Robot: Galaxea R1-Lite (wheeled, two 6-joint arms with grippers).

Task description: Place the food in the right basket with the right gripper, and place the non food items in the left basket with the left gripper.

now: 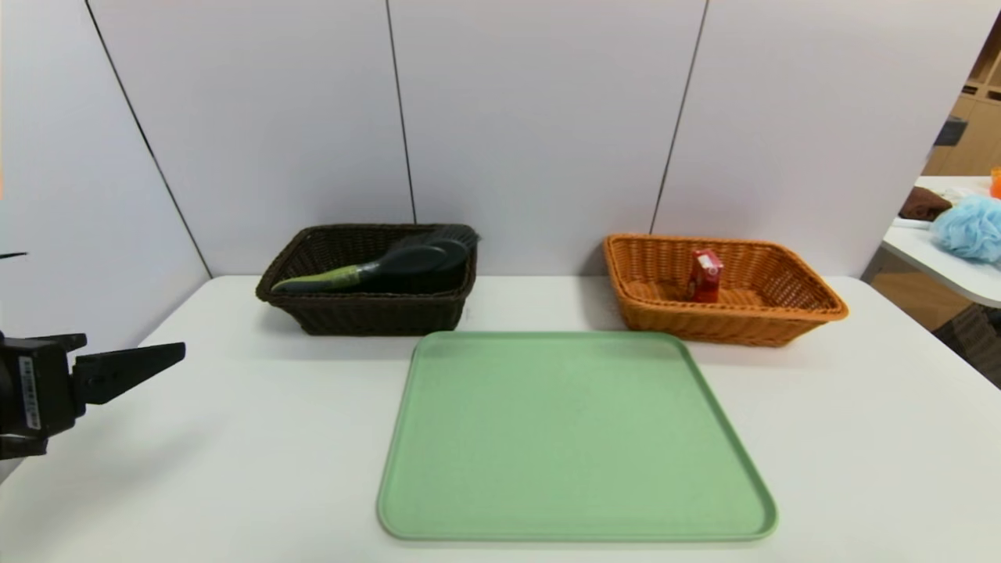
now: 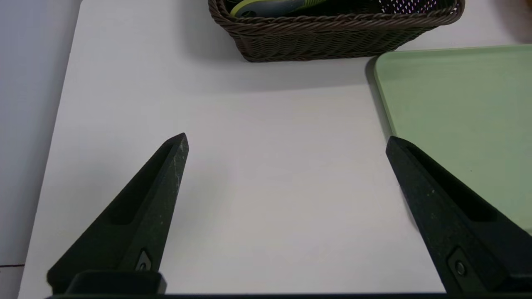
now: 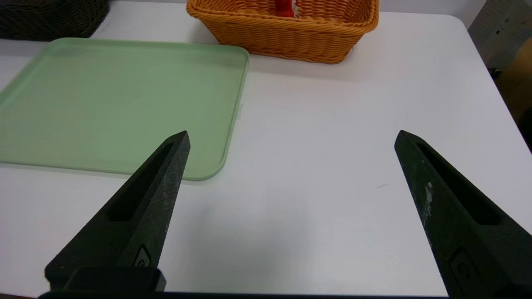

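Observation:
A dark brown wicker basket (image 1: 367,314) stands at the back left and holds a black hairbrush with a green handle (image 1: 391,266). Across from it, the orange wicker basket (image 1: 704,324) at the back right holds a small red packet (image 1: 705,275), standing upright. Between them and nearer to me lies a green tray (image 1: 571,438) with nothing on it. My left gripper (image 2: 286,139) hovers open and empty over the white table, left of the tray (image 2: 457,104) and short of the brown basket (image 2: 332,39). My right gripper (image 3: 293,135), out of the head view, is open and empty over the table right of the tray (image 3: 116,91).
White wall panels close off the back of the table (image 1: 860,407). A second table at the far right carries a blue bath pouf (image 1: 970,227) and a brown cloth (image 1: 923,203).

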